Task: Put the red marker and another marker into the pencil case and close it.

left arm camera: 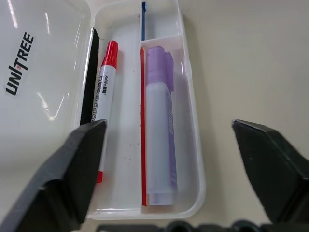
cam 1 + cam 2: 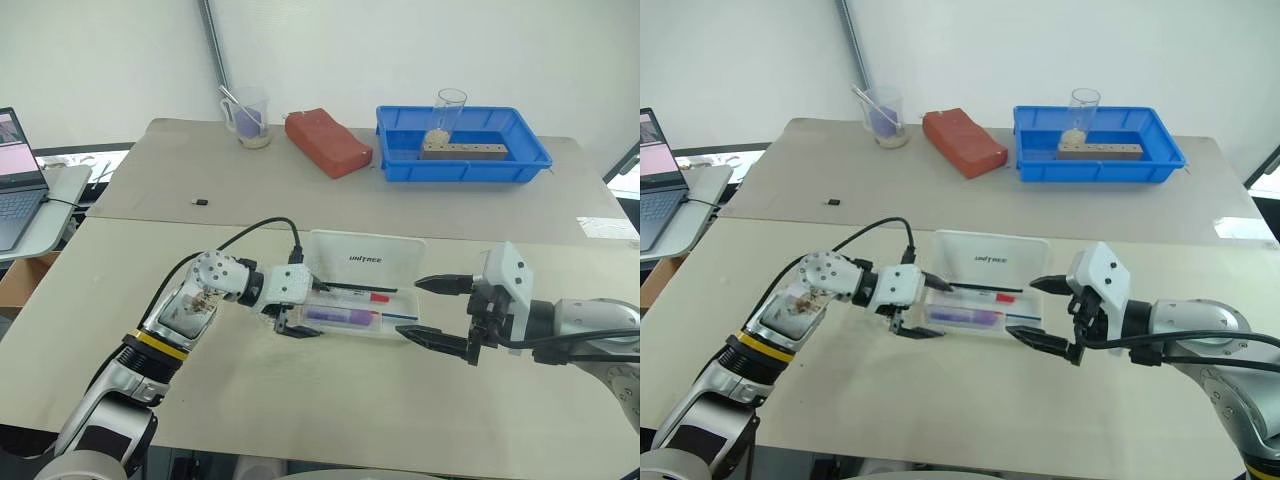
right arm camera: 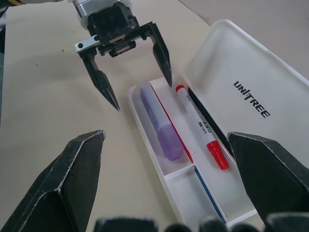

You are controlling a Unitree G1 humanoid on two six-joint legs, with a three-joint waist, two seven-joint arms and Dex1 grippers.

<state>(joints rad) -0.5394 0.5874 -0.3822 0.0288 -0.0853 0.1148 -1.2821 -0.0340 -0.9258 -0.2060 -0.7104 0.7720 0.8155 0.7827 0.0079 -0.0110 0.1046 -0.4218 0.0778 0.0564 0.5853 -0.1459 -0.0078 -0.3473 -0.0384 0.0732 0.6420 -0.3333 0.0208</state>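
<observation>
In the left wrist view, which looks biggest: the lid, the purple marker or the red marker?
1. Lid, by far the largest.
2. Purple marker, much thicker.
3. Red marker, slimmer; its length looks about the same as the purple marker's, so that is unsure.

Lab — plain worktables (image 2: 300, 190), laptop (image 2: 18, 170), blue parts tray (image 2: 462, 160).

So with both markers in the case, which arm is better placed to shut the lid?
Probably the left: its open pincer hangs at the case's end, one finger beside the raised lid. The right pincer sits off the opposite end.
</observation>
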